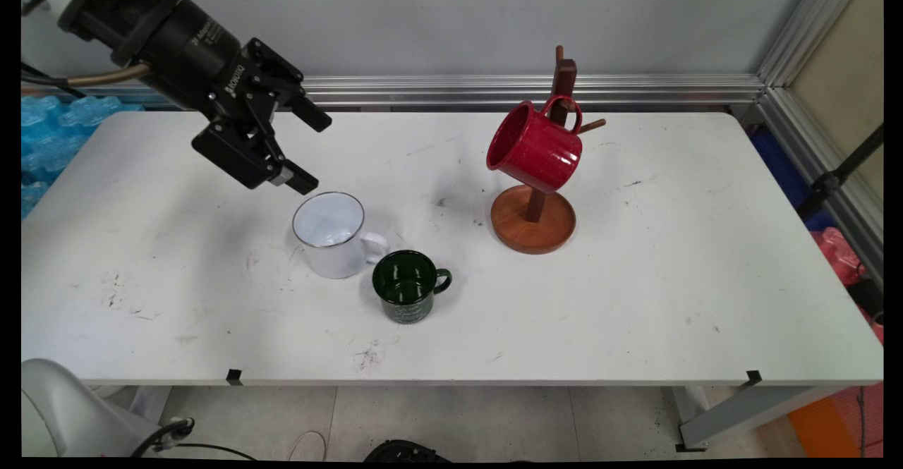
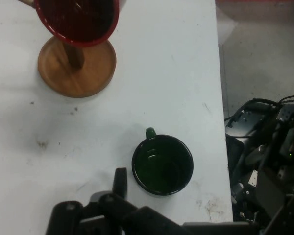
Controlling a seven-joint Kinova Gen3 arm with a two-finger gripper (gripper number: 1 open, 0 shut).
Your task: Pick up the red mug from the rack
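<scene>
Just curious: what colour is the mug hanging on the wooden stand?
Red. The hanging mug on the wooden mug stand shows best in the main view.

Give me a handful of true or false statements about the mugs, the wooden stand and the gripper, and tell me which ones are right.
1. The red mug hangs on the wooden mug stand. True.
2. The green mug lies on its side. False: it stands upright, mouth up.
3. The gripper holds the white mug. False: it hovers open above and behind the mug, holding nothing.
4. The white mug and green mug stand side by side. True.
5. The stand is left of both table mugs in the main view. False: it is to their right.
</scene>
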